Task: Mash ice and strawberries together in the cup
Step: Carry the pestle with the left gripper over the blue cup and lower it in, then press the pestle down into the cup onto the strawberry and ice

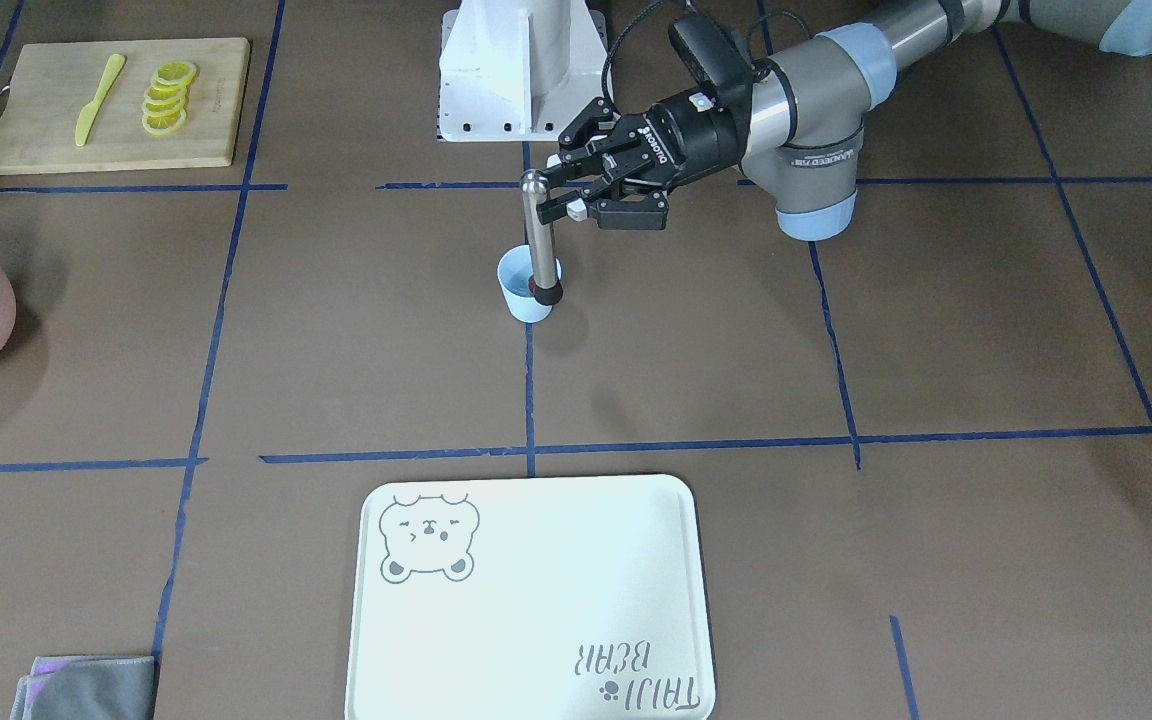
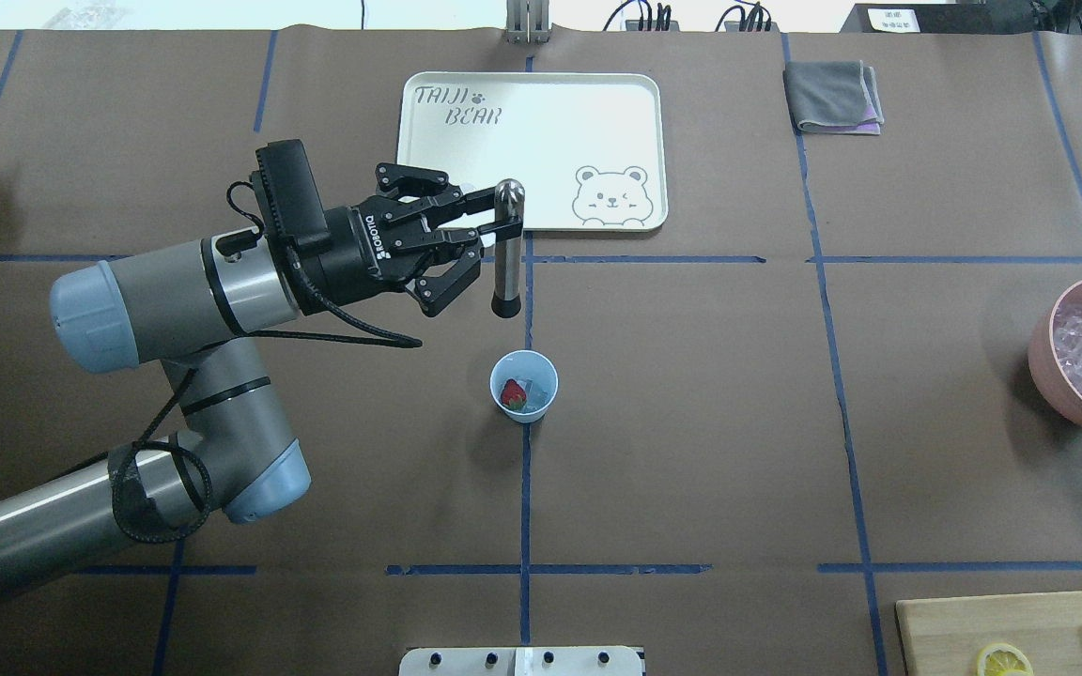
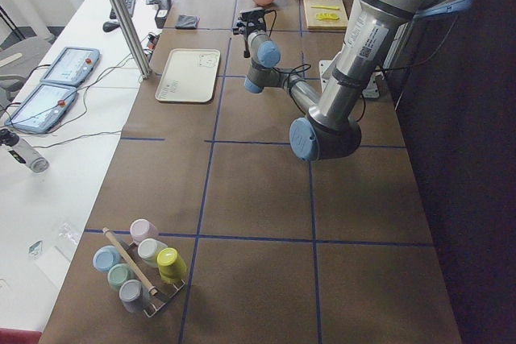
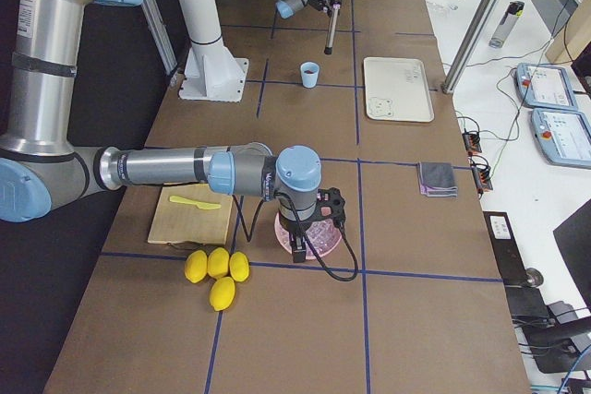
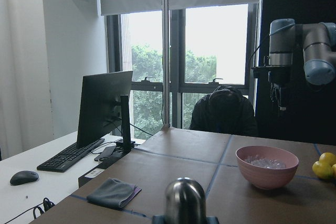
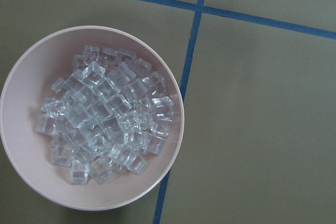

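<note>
L fingers (image 2: 471,201) are clamped on a steel muddler (image 2: 506,249), gripped nr its rounded top. The muddler is held upright, long axis vertical, black tip down, raised off the desk (image 2: 691,422). The fingers are pointed sideways, twd the robot's R.

The cup (image 2: 524,385) is stood upright on the desk on a blue tape line, mouth up, long axis vertical. It is set lower than the fingers and apart from them, on the robot's side of them in the overhead view. The cup isn't touched by the muddler tip: in the front view the tip is seen overlapping the rim, in the overhead view it is seen short of it, on the tray side. The strawberry (image 2: 513,395) is lodged inside the cup, twd the robot's L side. Which way its leafy end points can't be told.

A white tray (image 2: 541,141) is laid beyond the cup, well apart.

R wrist (image 4: 309,214) is held over the pink bowl (image 6: 23,150), nr the desk's R end, well apart from the cup. Ice (image 6: 105,119) is heaped in that bowl. R fingers are wide apart.
</note>
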{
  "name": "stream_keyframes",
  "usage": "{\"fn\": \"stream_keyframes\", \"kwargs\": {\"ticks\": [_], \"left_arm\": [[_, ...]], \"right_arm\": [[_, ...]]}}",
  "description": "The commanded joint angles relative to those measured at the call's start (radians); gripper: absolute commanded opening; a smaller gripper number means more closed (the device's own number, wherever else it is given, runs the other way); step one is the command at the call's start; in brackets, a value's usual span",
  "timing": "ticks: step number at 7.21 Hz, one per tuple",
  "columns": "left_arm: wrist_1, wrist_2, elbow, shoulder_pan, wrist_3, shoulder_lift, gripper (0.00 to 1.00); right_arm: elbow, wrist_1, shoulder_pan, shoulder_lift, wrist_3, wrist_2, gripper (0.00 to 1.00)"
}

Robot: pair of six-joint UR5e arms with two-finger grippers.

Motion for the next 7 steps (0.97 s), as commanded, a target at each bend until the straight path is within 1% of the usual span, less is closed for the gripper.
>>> {"fn": "stream_keyframes", "kwargs": {"ticks": [1,2,5,7], "left_arm": [[-0.108,0.055,0.074,0.071,0.005,0.002,0.01],[-0.159,0.088,0.116,0.091,0.005,0.000,0.01],[-0.162,0.087,0.101,0.096,-0.006,0.006,0.00],[-0.162,0.090,0.105,0.124,0.000,0.023,0.00]], "right_arm": [[0.000,0.001,0.000,0.000,0.000,0.000,0.99],[-0.001,-0.001,0.000,0.000,0.000,0.000,0.99],[-0.001,-0.001,0.000,0.000,0.000,-0.002,0.99],[-0.001,-0.001,0.000,0.000,-0.001,-0.002,0.99]]}}
